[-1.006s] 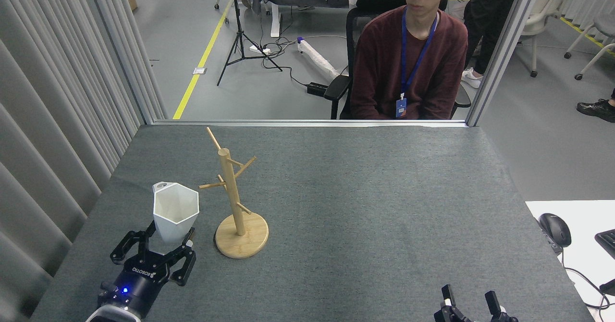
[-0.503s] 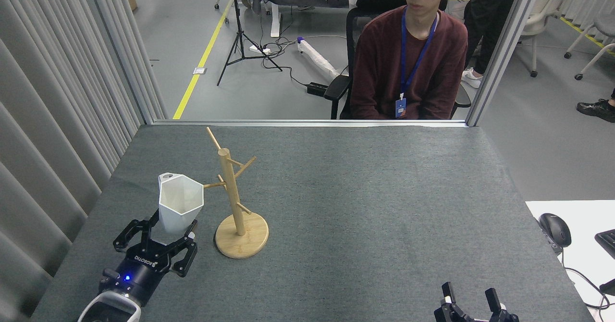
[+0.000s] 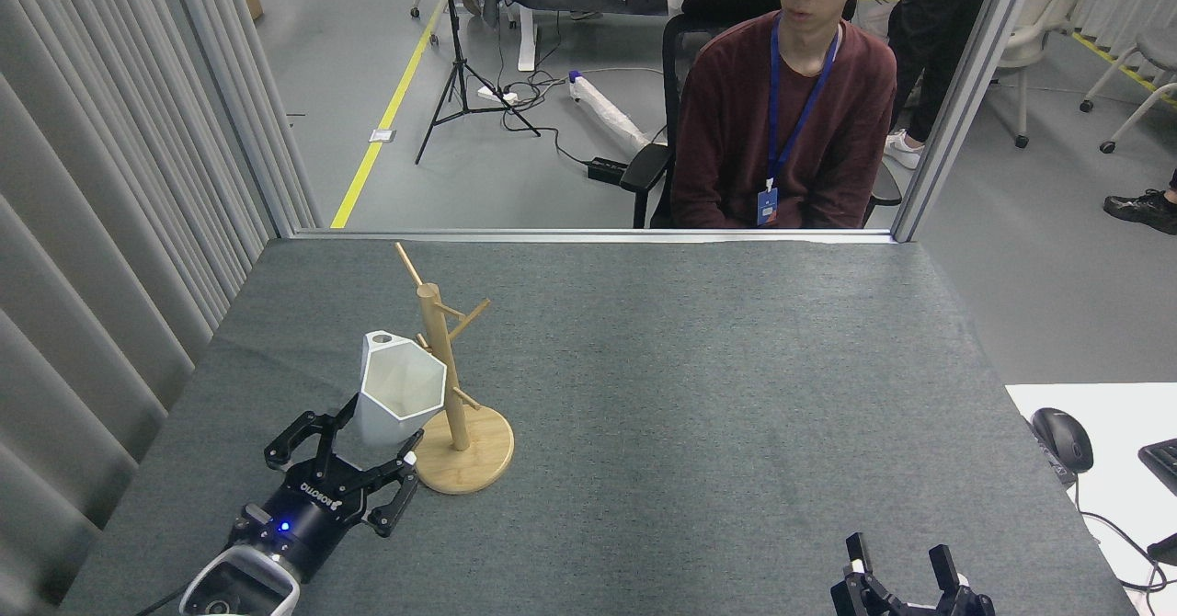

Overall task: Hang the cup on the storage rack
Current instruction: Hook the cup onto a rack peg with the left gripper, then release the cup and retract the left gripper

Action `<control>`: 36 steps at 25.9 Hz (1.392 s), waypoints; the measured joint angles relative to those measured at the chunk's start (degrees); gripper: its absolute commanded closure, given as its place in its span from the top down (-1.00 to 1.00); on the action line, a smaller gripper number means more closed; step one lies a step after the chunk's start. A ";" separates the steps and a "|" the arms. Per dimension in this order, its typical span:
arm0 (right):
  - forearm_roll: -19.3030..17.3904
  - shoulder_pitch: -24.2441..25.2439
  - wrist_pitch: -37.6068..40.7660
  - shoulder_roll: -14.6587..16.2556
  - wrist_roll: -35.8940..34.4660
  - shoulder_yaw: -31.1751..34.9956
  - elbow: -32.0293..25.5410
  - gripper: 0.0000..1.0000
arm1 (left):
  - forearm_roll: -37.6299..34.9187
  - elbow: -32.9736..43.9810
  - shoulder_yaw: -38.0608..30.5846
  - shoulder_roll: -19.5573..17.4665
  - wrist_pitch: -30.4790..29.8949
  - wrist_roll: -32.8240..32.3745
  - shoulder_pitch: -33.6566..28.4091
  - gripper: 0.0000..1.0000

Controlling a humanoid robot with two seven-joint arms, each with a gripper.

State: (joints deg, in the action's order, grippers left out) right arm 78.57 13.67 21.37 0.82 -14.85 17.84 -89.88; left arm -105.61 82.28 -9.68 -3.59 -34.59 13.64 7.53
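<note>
The white faceted cup (image 3: pixel 400 393) is held upright just left of the wooden storage rack (image 3: pixel 448 379), its rim overlapping the post and covering a left peg. Its small handle (image 3: pixel 380 337) with the hole points to the far side. My left gripper (image 3: pixel 377 441) is shut on the cup's narrow base from the near side. The rack stands on its round disc base (image 3: pixel 476 462) at the table's left. My right gripper (image 3: pixel 903 565) shows at the bottom edge, fingers apart and empty.
A person (image 3: pixel 782 110) sits in a chair beyond the table's far edge. A curtain (image 3: pixel 110 211) lines the left side. A mouse (image 3: pixel 1062 439) lies on a white desk at the right.
My left gripper has carried the cup to the right, from beside the rack to right against its post. The right gripper has stayed still.
</note>
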 measured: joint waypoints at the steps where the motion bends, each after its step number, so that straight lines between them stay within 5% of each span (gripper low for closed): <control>1: -0.01 0.01 0.00 0.00 0.00 0.00 0.02 0.99 | -0.40 -0.09 0.61 -0.04 0.00 0.01 0.04 0.16; 4: -0.04 0.03 -0.05 0.00 0.00 0.00 0.06 0.99 | -1.69 -0.56 1.88 -0.03 0.15 0.00 0.33 0.24; 7: -0.07 0.08 -0.07 -0.06 0.00 0.00 0.11 0.99 | -2.39 -1.32 2.35 0.10 0.50 0.01 0.77 1.00; 21: -0.05 -0.10 -0.07 -0.35 -0.01 -0.23 0.49 0.99 | -3.28 -1.18 2.15 -0.05 0.96 0.76 0.43 1.00; 29: 0.25 0.41 0.07 -0.09 -0.02 -0.31 0.39 0.99 | 3.88 4.24 -7.32 -0.20 0.66 1.04 -8.88 1.00; 36: 4.50 3.95 1.18 1.46 -0.26 -0.43 -2.44 0.99 | 12.39 11.60 -13.32 2.28 1.79 0.24 -20.41 1.00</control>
State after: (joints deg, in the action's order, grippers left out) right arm 83.07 17.62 22.55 2.28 -15.11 17.41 -92.32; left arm -93.23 93.88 -23.00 -1.30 -32.80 13.88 -12.88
